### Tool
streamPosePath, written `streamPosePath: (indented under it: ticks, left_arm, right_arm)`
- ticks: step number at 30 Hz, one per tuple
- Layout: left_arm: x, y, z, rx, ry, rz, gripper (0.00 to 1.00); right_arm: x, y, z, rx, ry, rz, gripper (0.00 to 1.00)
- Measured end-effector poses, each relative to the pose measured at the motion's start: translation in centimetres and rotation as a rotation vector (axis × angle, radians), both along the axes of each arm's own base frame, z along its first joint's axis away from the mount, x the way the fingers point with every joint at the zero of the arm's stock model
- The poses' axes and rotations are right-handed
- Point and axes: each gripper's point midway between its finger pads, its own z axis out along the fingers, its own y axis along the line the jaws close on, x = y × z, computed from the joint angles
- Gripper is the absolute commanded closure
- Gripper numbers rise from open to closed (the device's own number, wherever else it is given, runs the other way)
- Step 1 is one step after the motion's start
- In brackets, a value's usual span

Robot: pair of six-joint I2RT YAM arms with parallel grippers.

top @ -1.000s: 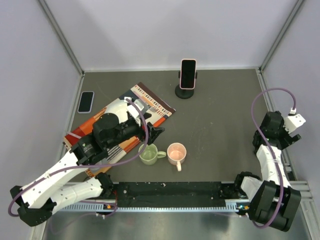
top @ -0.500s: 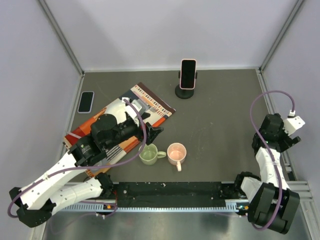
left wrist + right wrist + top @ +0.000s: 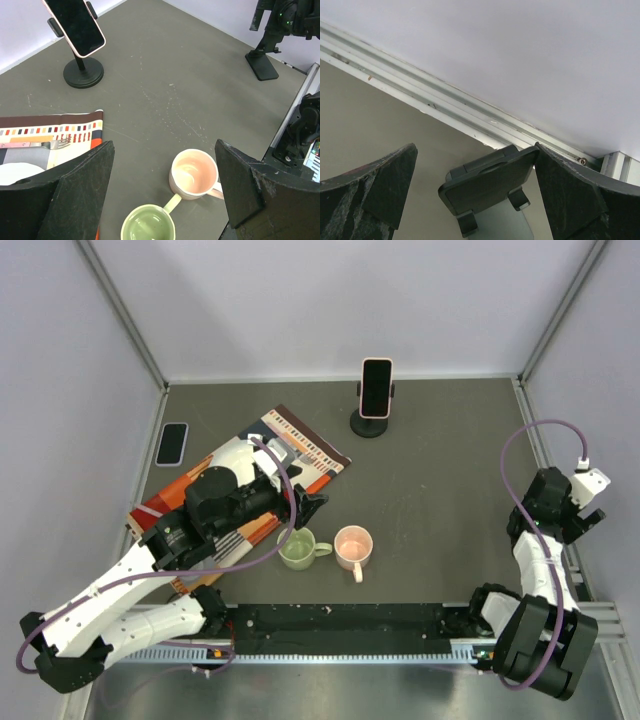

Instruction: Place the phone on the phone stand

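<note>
A phone in a pink case (image 3: 376, 386) stands upright on a black round-based stand (image 3: 368, 425) at the back of the table; both show in the left wrist view, phone (image 3: 75, 25) and stand (image 3: 83, 77). A second dark phone (image 3: 171, 443) lies flat at the far left edge. A dark folding phone stand (image 3: 490, 182) sits by the right rail, empty, between the fingers of my open right gripper (image 3: 475, 195). In the top view the right gripper (image 3: 588, 502) hides it. My left gripper (image 3: 165, 200) is open and empty above two mugs.
A green mug (image 3: 297, 549) and a pink mug (image 3: 353, 546) stand side by side near the front. A placemat (image 3: 300, 445) lies under my left arm. Metal rails (image 3: 420, 95) run along the table's right edge, with grey walls all round.
My right arm has shifted slightly toward the near edge along the right rail. The left arm has barely moved. Phones, stands and mugs are where they were.
</note>
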Motion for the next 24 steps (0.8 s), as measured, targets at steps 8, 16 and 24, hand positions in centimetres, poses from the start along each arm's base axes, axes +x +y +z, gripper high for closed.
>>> streamPosePath:
  ticks: [8, 16, 24]
  left_arm:
    - [0.0, 0.0, -0.1, 0.002, 0.002, 0.0, 0.13]
    - [0.0, 0.0, 0.1, -0.002, -0.001, 0.0, 0.13]
    - [0.0, 0.2, 0.1, -0.004, -0.004, 0.006, 0.13]
  right_arm:
    - [0.6, 0.0, -0.7, 0.008, 0.034, 0.044, 0.47]
    - [1.5, 0.6, 0.5, 0.001, -0.019, 0.118, 0.88]
    - [3.0, 2.1, 0.2, 0.061, -0.047, 0.216, 1.0]
